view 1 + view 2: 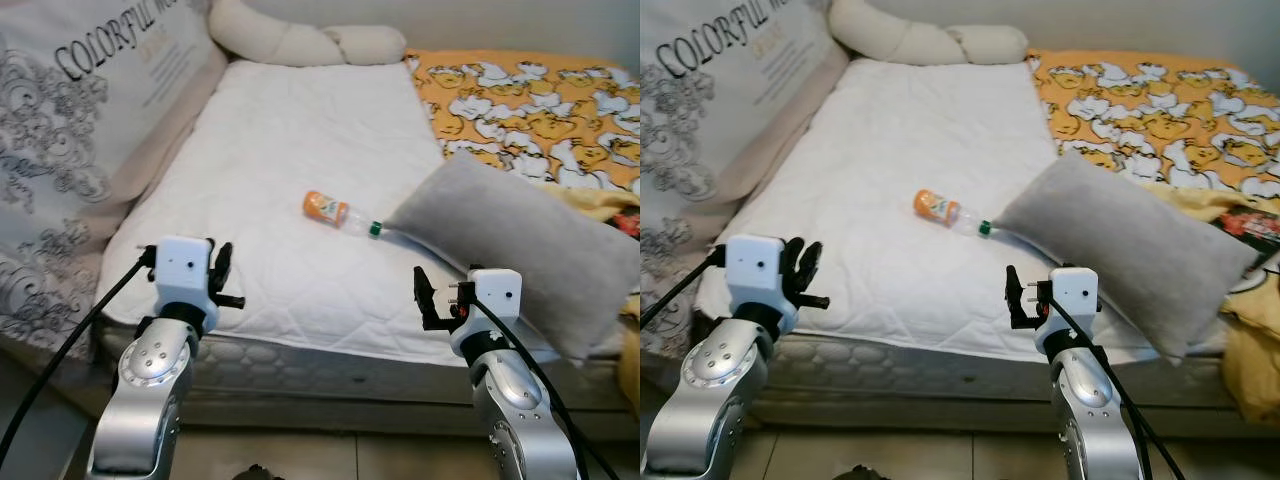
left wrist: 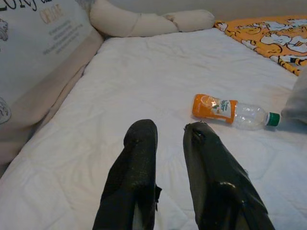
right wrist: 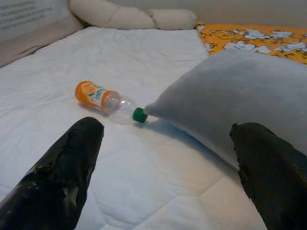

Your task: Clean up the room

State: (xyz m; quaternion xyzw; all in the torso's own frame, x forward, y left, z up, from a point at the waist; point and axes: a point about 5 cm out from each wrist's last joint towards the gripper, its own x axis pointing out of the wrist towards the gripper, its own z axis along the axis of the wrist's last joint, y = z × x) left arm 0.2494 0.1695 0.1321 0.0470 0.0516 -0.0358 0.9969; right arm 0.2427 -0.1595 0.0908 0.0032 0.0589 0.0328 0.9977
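Observation:
A clear plastic bottle [image 1: 340,212] with an orange label and green cap lies on its side in the middle of the white mattress [image 1: 290,120]. Its cap touches the corner of a grey pillow [image 1: 520,240]. My left gripper [image 1: 222,272] hovers over the mattress's front left edge, its fingers close together and holding nothing; the left wrist view has the bottle [image 2: 230,111] ahead of it and off to one side. At the front edge, just before the grey pillow, my right gripper [image 1: 425,298] stands open and empty. The right wrist view has the bottle [image 3: 108,100] ahead between the spread fingers.
A large printed pillow [image 1: 80,110] leans along the bed's left side. A cream knotted cushion [image 1: 300,42] lies at the head. An orange duck-print blanket [image 1: 530,100] covers the right half. Tiled floor [image 1: 330,455] runs below the mattress edge.

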